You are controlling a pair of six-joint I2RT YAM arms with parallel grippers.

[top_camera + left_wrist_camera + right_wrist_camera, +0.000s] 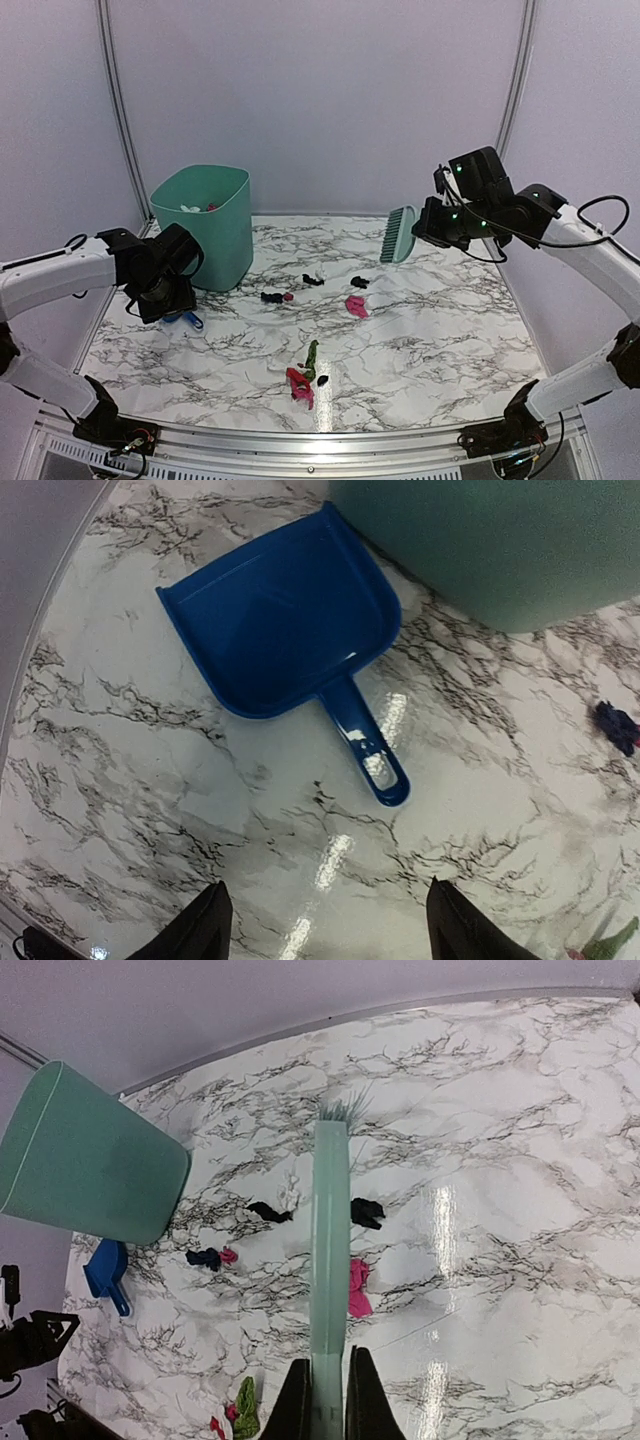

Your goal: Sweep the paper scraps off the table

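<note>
- Paper scraps [356, 306]: small crumpled bits in pink, black, green and red, strewn over the middle of the desk [450, 340]. A black-and-pink group lies towards the far side, and a red-and-green cluster lies nearer the front rail.
- Left tool [328, 920]: fingers spread wide and holding nothing, poised over the handle end of the blue dustpan [280, 630].
- Dustpan: lies flat on the desk, just beside the mint-green bin [205, 225].
- Right tool [328, 1400]: clenched on the handle of the pale green brush [330, 1220], which is held up off the desk with its bristles pointing away from the wrist.
- Hazard, scatter: the scraps look very light, so a brisk stroke would likely flick them wider or over the rail.
- Hazard, dustpan: the thin handle lies flat on a glossy surface, so a closing grip may push it away rather than lift it.
- Hazard, bin: it stands close to the left arm, and a careless swing could knock it.
- Hazard, stragglers: the two clusters lie well apart, so a single pass would probably miss some.
- Markings: no brand, label or legible writing on any item.
</note>
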